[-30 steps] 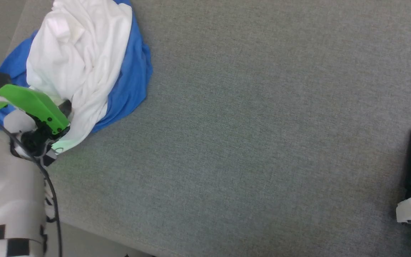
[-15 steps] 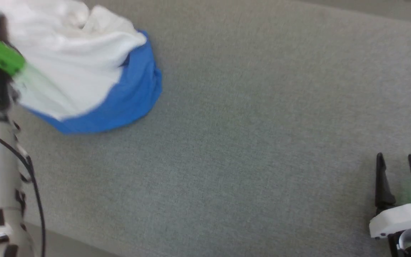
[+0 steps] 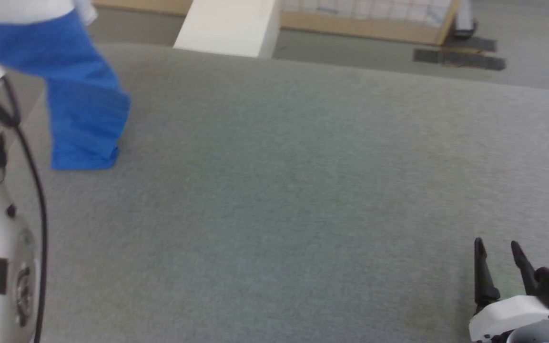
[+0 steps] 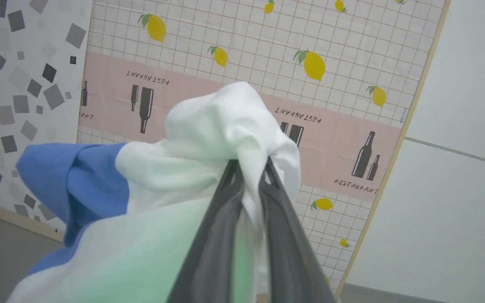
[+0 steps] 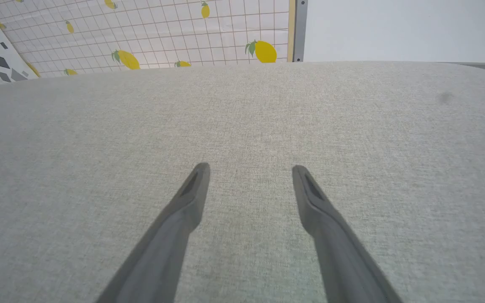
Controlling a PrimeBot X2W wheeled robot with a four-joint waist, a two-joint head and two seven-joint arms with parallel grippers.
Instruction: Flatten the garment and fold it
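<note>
The left end effector (image 4: pixel 249 166) is clenched on a bunch of white cloth of the white T-shirt with royal-blue sleeves (image 4: pixel 209 139). The shirt is held up at the upper left of the head view, a blue sleeve hanging toward the grey fabric tabletop (image 3: pixel 279 190). The right end effector (image 3: pixel 497 244), at the lower right, is released, its fingers spread over bare tabletop.
</note>
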